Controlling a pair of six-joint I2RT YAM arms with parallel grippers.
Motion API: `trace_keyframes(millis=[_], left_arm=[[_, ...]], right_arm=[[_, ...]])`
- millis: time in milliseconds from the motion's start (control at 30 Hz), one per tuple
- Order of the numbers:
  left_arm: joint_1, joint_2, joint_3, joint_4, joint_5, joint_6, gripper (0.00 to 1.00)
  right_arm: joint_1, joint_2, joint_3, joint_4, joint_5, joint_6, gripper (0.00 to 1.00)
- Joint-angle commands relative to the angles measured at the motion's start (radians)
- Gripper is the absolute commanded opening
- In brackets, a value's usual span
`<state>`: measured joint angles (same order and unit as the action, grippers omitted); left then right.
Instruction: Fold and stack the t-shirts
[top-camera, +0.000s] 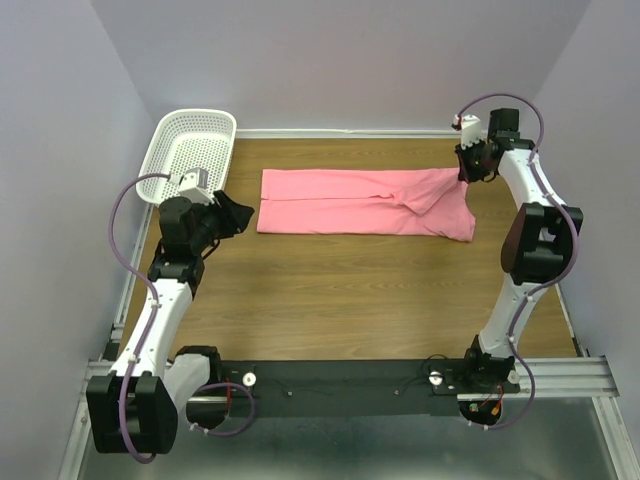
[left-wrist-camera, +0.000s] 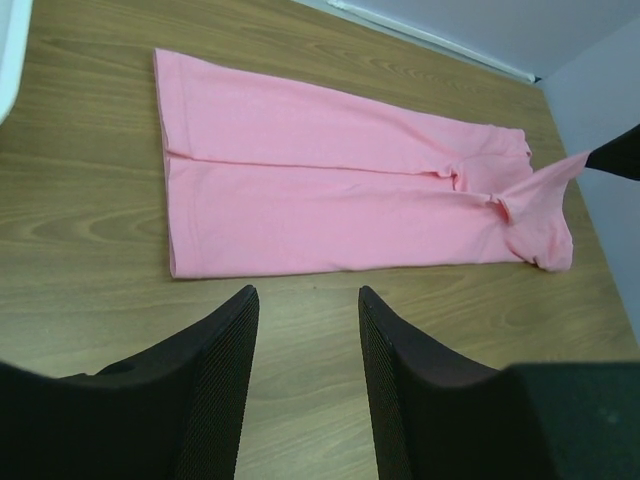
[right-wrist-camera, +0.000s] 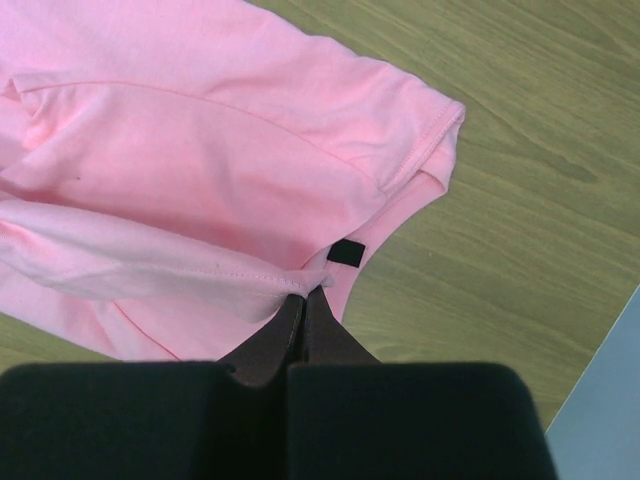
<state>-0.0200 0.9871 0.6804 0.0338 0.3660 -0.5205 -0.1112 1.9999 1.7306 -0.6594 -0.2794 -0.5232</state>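
A: Where is the t-shirt (top-camera: 340, 203)?
B: On the desk (top-camera: 350, 290), upper middle of the top view; a long band, its long axis running left to right; straight hem left, sleeve end right.
A: The claws?
B: The right claw (right-wrist-camera: 305, 295) is clenched on a lifted fold at the right end; the left claw (left-wrist-camera: 305, 300) gapes, holding nothing; I'd carry that fold leftward, low and level.

No writing, brand or number can be read in any view. The black tag (right-wrist-camera: 345, 253) at the neck edge of the pink t-shirt (right-wrist-camera: 200, 150), mid-frame in the right wrist view, shows nothing legible.
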Motion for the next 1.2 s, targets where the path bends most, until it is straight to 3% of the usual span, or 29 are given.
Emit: trace_keyframes(millis=[0, 367, 1167], left_arm=[[-0.001, -0.039, -0.045, -0.032, 0.048, 0.019, 0.52], [-0.001, -0.13, -0.065, -0.089, 0.076, 0.033, 0.52], [-0.001, -0.114, -0.079, -0.06, 0.106, 0.024, 0.52]], right_arm=[[0.021, 0.036, 0.058, 0.006, 0.028, 0.019, 0.0], [0.062, 0.073, 0.098, 0.006, 0.065, 0.025, 0.0], [0.099, 0.145, 0.199, 0.006, 0.083, 0.048, 0.01]])
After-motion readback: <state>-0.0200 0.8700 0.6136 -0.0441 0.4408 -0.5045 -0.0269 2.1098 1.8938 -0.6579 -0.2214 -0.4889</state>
